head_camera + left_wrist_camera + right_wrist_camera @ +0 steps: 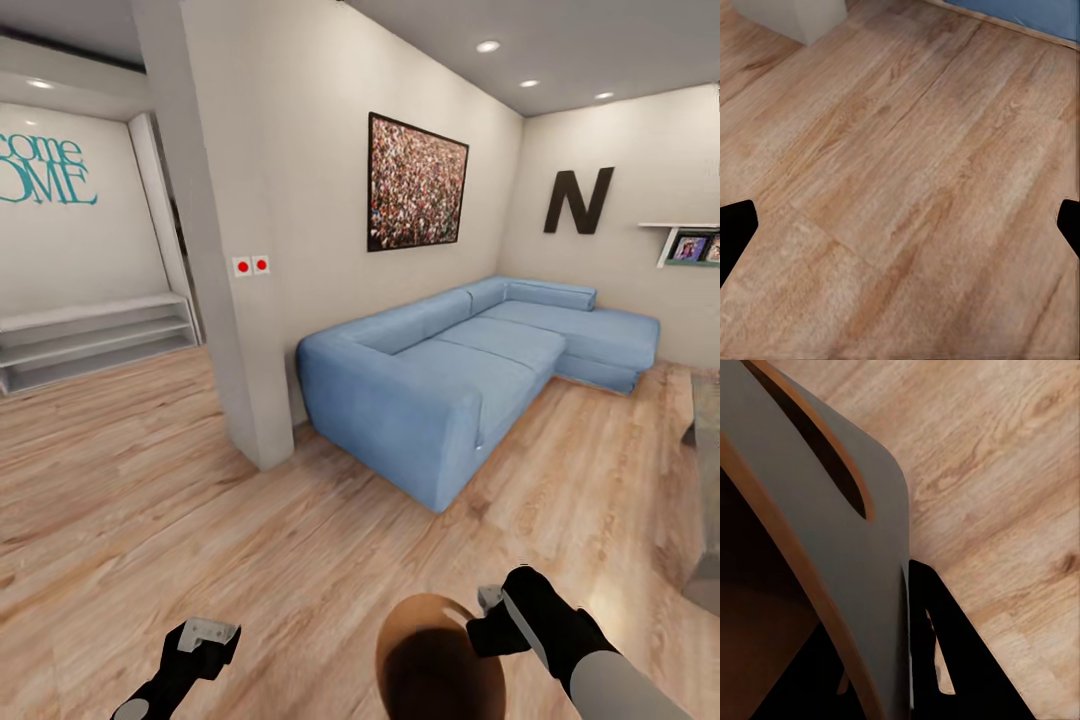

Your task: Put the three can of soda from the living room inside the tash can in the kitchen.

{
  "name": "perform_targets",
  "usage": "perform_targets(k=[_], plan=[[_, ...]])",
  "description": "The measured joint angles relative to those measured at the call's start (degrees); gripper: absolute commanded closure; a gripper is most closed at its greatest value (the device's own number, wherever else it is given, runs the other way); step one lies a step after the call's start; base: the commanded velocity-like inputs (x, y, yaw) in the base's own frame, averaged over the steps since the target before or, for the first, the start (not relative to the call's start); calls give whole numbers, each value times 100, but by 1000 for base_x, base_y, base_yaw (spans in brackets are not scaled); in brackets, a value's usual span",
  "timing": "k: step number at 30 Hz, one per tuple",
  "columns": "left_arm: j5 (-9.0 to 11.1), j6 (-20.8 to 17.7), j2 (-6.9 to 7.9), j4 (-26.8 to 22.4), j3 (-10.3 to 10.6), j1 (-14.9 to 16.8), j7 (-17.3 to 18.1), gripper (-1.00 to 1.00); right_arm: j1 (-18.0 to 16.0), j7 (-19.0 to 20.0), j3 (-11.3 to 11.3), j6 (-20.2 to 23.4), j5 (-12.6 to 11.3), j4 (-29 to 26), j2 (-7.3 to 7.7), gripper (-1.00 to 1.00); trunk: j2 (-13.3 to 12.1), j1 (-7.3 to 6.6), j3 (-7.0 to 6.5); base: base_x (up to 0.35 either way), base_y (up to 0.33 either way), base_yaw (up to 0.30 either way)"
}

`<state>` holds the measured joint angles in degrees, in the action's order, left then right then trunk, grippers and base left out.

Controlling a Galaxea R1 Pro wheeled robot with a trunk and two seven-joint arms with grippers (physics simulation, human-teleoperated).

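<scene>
The tash can (418, 604) hangs low in front of me, its brown inside facing up in the head view. My right gripper (488, 612) is shut on its rim at the can's right side. In the right wrist view the can's grey wall (832, 510) with a brown-edged slot runs between the jaws, and one of the black fingers (960, 667) lies against its outside. My left gripper (205, 637) is held low at the left, open and empty over bare wood floor, its fingertips (735, 232) far apart. The cans of soda are out of view.
A blue corner sofa (470, 370) stands ahead along the wall. A white wall pillar (235, 300) juts out left of it, with low white shelves (95, 340) beyond. A grey object (705, 500) shows at the right edge. Light wood floor lies between me and the sofa.
</scene>
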<state>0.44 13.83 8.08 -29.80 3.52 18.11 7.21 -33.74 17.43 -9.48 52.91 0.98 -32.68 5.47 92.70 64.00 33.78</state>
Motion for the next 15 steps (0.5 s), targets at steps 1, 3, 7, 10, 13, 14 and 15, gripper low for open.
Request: perform_targets(k=[1,3,7,10,13,14,15], plan=[[0,1,0,0,0,0,0,-100,0,1,0,1,-5,1,0,100,0,0,1,-314,0,-13],[0,1,0,0,0,0,0,-100,0,3,1,0,-6,2,1,100,0,0,2,-314,0,-9],[0,1,0,0,0,-4,0,-100,1,4,0,-1,6,0,2,100,0,0,3,-313,0,-3],[0,4,0,0,0,-2,0,-100,0,6,-1,1,-6,0,0,100,0,0,4,-255,0,-1],[0,5,-2,0,-1,-2,0,-100,1,4,0,1,-4,-1,2,100,0,0,16,-74,0,0],[0,5,-2,0,-1,-2,0,-100,1,1,0,0,2,-1,3,100,0,0,22,-42,0,0],[0,5,-1,0,0,-1,0,-100,1,0,0,-1,12,-1,2,100,0,0,30,-34,0,0]])
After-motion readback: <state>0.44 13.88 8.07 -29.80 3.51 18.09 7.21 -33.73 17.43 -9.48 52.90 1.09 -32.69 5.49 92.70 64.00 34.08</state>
